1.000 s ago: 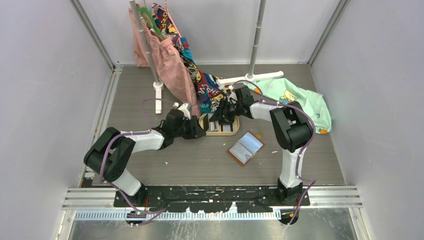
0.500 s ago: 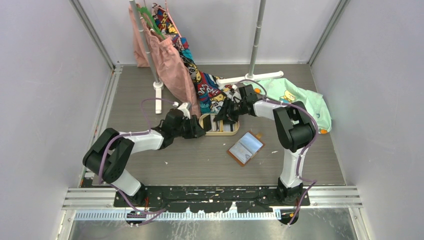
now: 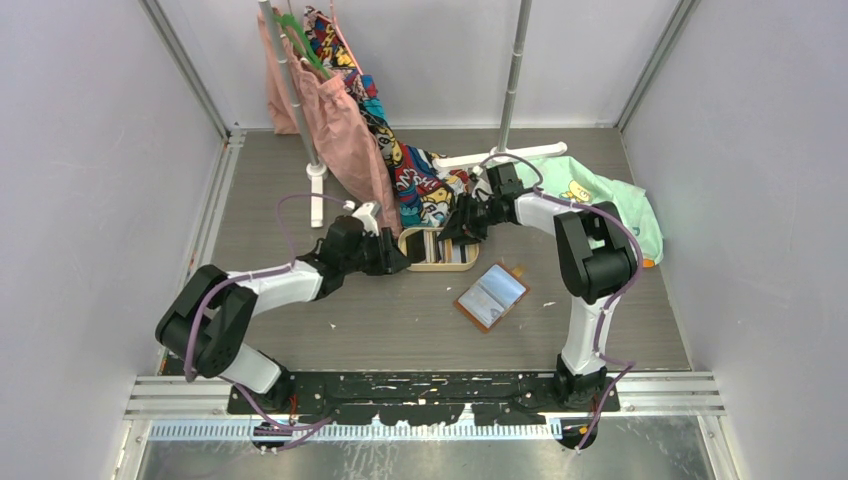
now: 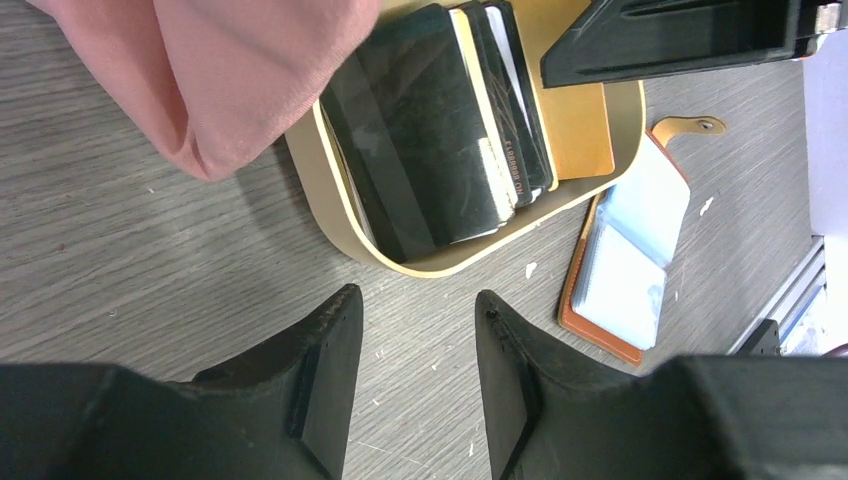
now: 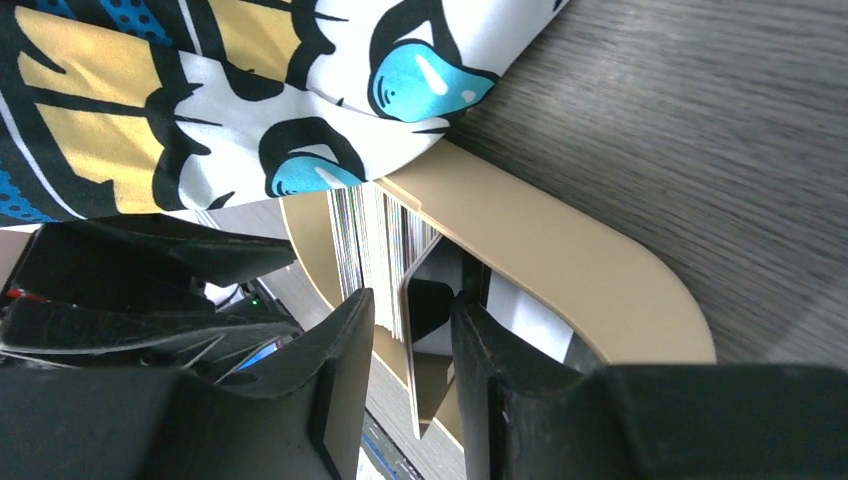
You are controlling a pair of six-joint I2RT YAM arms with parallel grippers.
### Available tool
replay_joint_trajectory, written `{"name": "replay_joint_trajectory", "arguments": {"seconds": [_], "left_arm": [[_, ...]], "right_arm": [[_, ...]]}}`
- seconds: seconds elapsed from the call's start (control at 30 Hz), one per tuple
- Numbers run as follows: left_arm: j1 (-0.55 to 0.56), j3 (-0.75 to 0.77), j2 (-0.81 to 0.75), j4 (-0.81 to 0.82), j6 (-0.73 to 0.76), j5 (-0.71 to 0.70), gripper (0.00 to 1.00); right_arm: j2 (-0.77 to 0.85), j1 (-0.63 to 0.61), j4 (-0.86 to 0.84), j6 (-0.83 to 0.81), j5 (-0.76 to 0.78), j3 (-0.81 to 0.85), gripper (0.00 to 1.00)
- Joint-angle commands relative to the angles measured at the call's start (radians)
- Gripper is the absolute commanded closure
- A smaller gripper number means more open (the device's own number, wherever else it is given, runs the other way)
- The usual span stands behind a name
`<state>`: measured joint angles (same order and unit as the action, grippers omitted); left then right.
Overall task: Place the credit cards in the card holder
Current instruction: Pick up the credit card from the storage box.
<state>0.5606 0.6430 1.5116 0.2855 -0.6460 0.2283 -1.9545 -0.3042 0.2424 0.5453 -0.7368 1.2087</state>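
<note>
The table [image 3: 400, 320] is grey and looks like wood, with white walls all round and clothes [image 3: 350, 130] hanging at the back. A tan oval tray [image 3: 440, 267] sits in the middle, lying long from 9 to 3 o'clock. The credit cards [image 3: 440, 248] stand on their edges inside it.

The card holder [image 3: 493, 295] lies open and flat on the table. None of the cards are in it yet. It lies long from about 1 to 7 o'clock, with its little snap tab at the 1 o'clock end.

The right gripper [image 3: 463, 228] is over the middle of the tray. Its fingers [image 5: 340, 360] are a little apart, with a dark card [image 5: 432, 300] leaning in the gap. I cannot tell if they are really squeezing it.

The left gripper [image 3: 397, 255] waits at the 9 o'clock end of the tray, open and holding nothing.

From the right gripper, the card holder lies at about 5 o'clock, just below the tray's 3 o'clock end. I think the right arm is the nearer one, so it should carry the card that way and turn it to match the pockets.
</note>
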Motion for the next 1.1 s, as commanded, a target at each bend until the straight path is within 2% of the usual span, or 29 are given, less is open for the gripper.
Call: {"name": "replay_joint_trajectory", "arguments": {"seconds": [0.0, 0.2, 0.37, 0.5, 0.57, 0.63, 0.7, 0.77, 0.97, 1.07], "left_arm": [[-0.007, 0.005, -0.065, 0.0, 0.019, -0.009, 0.54], [-0.007, -0.008, -0.098, -0.013, 0.022, -0.012, 0.54], [-0.007, -0.013, -0.118, -0.022, 0.025, -0.009, 0.54], [-0.007, -0.02, -0.128, -0.022, 0.023, -0.01, 0.54], [-0.007, -0.022, -0.129, -0.02, 0.023, -0.007, 0.54], [-0.007, -0.022, -0.129, -0.02, 0.021, -0.001, 0.54], [-0.007, -0.025, -0.13, -0.016, 0.02, 0.001, 0.54], [-0.007, -0.028, -0.132, -0.013, 0.019, 0.002, 0.54], [-0.007, -0.026, -0.127, -0.005, 0.013, 0.011, 0.54], [-0.007, -0.025, -0.123, 0.0, 0.009, 0.016, 0.54]], "right_arm": [[0.057, 0.016, 0.051, -0.049, 0.013, 0.048, 0.62], [0.062, 0.027, 0.089, -0.084, 0.054, 0.053, 0.74], [0.063, 0.027, 0.139, -0.133, 0.102, 0.073, 0.77], [0.066, 0.031, 0.137, -0.139, 0.08, 0.075, 0.97], [0.063, 0.032, 0.128, -0.134, 0.062, 0.072, 0.99], [0.061, 0.034, 0.123, -0.13, 0.044, 0.073, 0.96], [0.06, 0.039, 0.134, -0.135, 0.036, 0.081, 0.8], [0.062, 0.046, 0.135, -0.136, 0.018, 0.081, 0.71], [0.043, 0.055, 0.107, -0.097, -0.045, 0.073, 0.63], [0.034, 0.05, 0.112, -0.095, -0.024, 0.075, 0.69]]}}
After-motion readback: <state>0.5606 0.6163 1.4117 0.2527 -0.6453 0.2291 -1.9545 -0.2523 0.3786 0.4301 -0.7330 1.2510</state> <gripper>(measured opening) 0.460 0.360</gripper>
